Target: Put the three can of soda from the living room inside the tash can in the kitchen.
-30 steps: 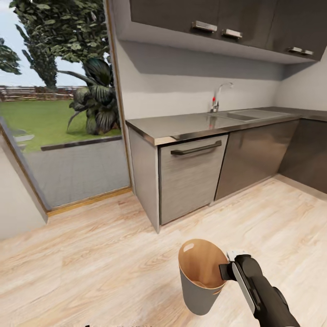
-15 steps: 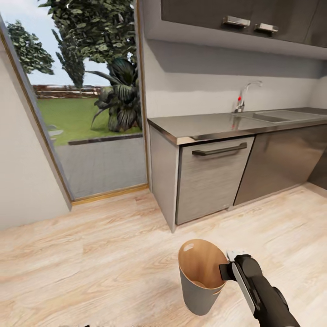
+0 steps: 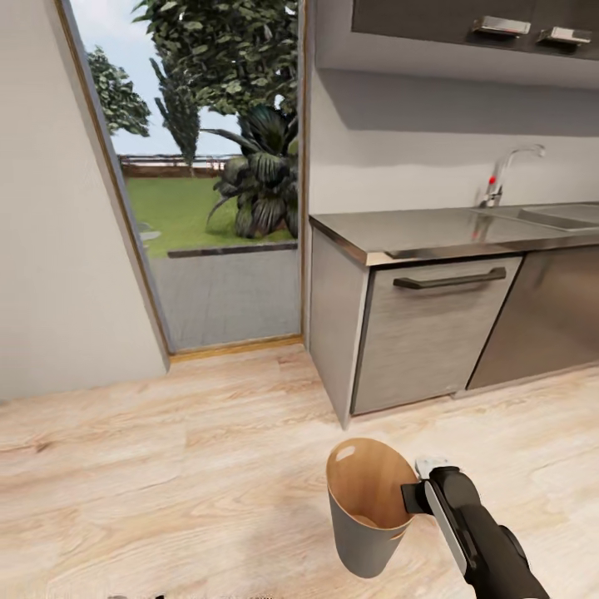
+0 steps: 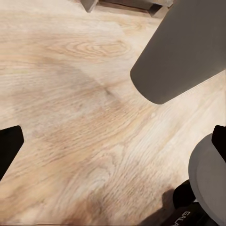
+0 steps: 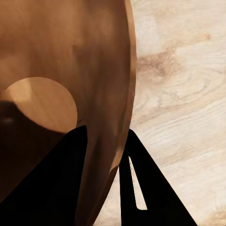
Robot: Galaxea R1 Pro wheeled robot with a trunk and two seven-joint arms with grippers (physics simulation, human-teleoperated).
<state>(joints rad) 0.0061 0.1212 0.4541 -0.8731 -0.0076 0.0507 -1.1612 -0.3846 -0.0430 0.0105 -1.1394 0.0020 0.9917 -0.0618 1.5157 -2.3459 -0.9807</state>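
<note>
grey tash can (image 3: 366, 532); tan inside; oval handle hole

My right forearm (image 3: 482, 541) is a rounded black shell with a pale grey stripe running along its top, and a small white block sits at the wrist end. My right fingers (image 5: 70, 183) are flat black wedges tapering to points. In the left wrist view my left fingers (image 4: 8, 147) show as black tips at the edges, beside a smooth grey rounded body part (image 4: 209, 181) with faint pale lettering below it.
</note>
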